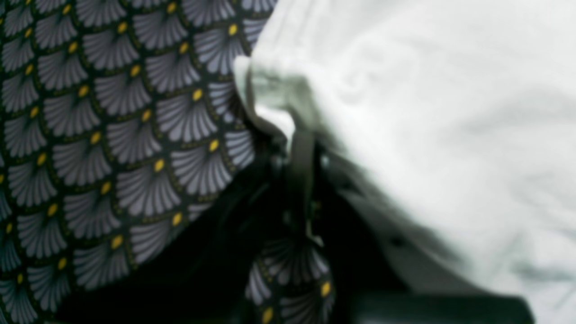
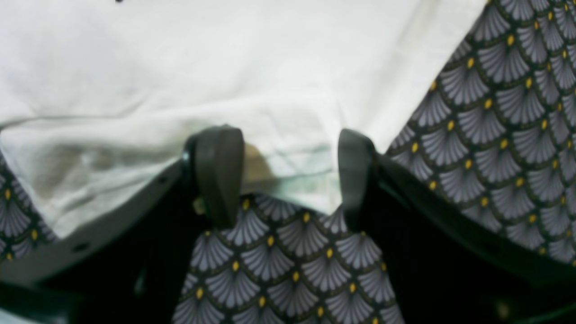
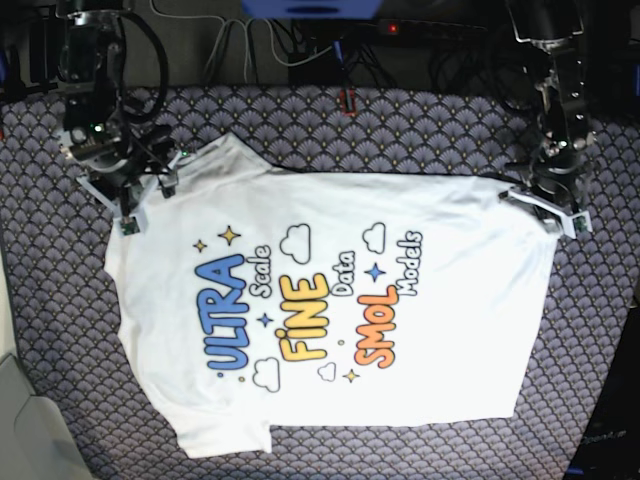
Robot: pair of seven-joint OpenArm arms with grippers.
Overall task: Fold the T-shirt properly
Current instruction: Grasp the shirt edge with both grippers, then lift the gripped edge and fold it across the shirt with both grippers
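The white T-shirt (image 3: 330, 300) lies flat and print-up on the patterned tablecloth (image 3: 420, 130), collar end to the left and hem to the right. My left gripper (image 3: 548, 208) is at the hem's far right corner. In the blurred left wrist view the gripper (image 1: 299, 180) looks shut on a bunched edge of the shirt (image 1: 427, 135). My right gripper (image 3: 140, 205) is at the far left sleeve. In the right wrist view it (image 2: 288, 175) is open, its dark fingers (image 2: 218, 171) straddling the edge of the shirt (image 2: 252, 67).
The tablecloth (image 2: 504, 126) with grey fan shapes and yellow dots covers the whole table. Cables and a power strip (image 3: 400, 28) lie beyond the far edge. A grey surface (image 3: 20, 420) shows at the lower left.
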